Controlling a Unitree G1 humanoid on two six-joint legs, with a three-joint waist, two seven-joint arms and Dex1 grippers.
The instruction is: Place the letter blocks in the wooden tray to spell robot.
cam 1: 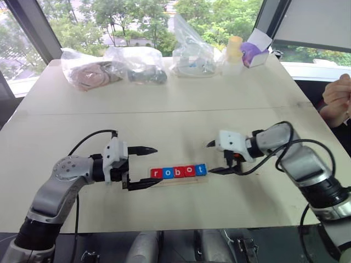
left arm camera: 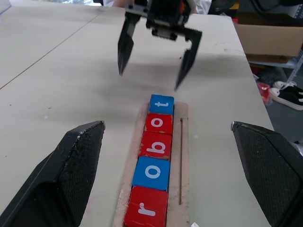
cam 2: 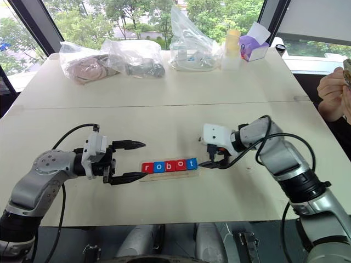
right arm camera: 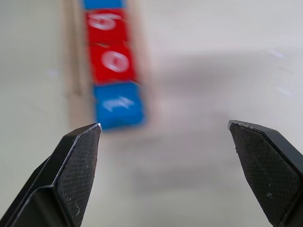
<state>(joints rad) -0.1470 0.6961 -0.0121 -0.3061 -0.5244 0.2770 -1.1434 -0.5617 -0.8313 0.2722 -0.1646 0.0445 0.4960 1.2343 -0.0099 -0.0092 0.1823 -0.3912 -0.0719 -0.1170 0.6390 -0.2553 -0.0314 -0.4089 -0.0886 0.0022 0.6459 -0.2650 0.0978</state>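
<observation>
1. Right tool (cam 1: 212, 157) wide open, holding nothing, tipped down just past the t end of the letter blocks (cam 1: 179, 172).
2. Left tool (cam 1: 146, 167) wide open too, empty, lying level by the r end.
3. Blocks all in the wooden tray (left arm camera: 183, 156) on the surface (cam 1: 164, 98), spelling robot.
4. Blurry in the right wrist view, row cut off.

Silver-grey jointed arms with black cuffs and looping black cables; each white wrist housing carries a left end effector (cam 1: 143, 166) and right end effector (cam 1: 211, 158) of tapered black fingers with cross-hatched pads (left arm camera: 78, 156).
</observation>
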